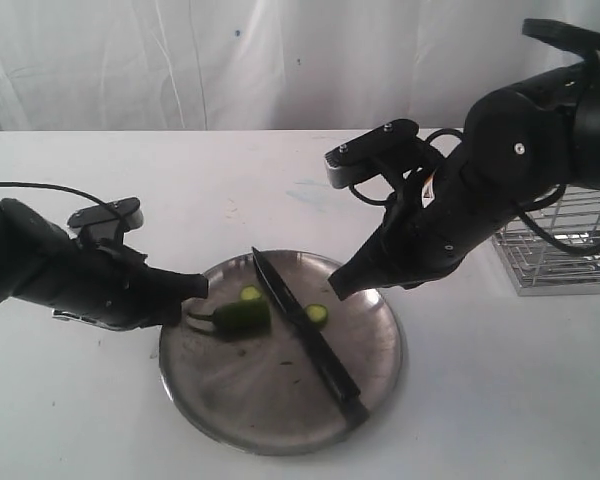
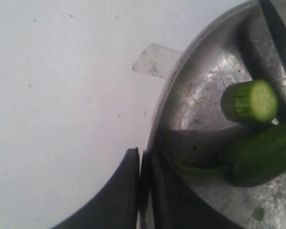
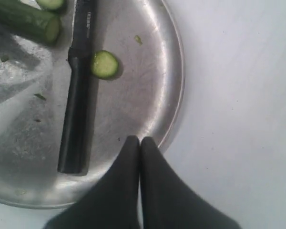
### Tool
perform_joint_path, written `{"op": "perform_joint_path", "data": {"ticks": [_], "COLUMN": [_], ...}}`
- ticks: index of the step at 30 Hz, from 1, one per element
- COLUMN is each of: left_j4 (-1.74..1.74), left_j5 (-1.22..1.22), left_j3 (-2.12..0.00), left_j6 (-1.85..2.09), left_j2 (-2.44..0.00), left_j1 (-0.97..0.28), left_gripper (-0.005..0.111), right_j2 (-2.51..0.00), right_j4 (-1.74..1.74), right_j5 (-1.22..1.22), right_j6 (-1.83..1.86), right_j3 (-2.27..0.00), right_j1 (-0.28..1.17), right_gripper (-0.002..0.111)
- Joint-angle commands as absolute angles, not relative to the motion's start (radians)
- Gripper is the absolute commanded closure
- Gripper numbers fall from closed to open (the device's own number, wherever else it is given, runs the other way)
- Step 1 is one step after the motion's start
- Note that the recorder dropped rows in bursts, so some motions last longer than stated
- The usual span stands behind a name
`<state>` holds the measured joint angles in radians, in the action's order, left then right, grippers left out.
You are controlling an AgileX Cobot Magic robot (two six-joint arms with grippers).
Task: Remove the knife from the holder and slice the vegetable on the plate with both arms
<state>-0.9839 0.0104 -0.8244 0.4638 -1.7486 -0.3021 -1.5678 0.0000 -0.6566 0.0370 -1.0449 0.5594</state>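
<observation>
From outside, the knife (image 1: 305, 335) lies across the plate (image 1: 380, 355) between two cut slices, so slicing looks done; the holder (image 1: 565, 250) stands far right. My left gripper (image 2: 139, 164) is closed on the plate's rim beside the vegetable (image 2: 257, 160) stem. My right gripper (image 3: 140, 143), closed and empty, hangs over the plate's rim.

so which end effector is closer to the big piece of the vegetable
Left. The left end effector is at the plate's rim right beside the vegetable's stem end. The right end effector is shut above the far rim, across the knife.
</observation>
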Motion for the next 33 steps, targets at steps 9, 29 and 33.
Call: {"op": "perform_joint_path", "data": {"ticks": [9, 29, 33], "left_j4": [-1.125, -0.823, -0.757], "left_j5": [0.076, -0.053, -0.066], "left_j3": [-0.867, -0.867, -0.867], "left_j6": [0.418, 0.426, 0.426], "left_j2": [-1.747, -1.745, -1.712], "left_j1": [-0.301, -0.301, -0.301], "left_gripper": [0.107, 0.054, 0.052], "right_j2": [-1.559, -1.559, -1.559], "right_j4": [0.008, 0.008, 0.000], "right_j5": [-0.657, -0.666, -0.622], "right_j6": [0.035, 0.035, 0.035], "right_j3": [-1.043, -1.033, -1.016], "right_j1": [0.557, 0.557, 0.546], "right_gripper": [0.108, 0.108, 0.108]}}
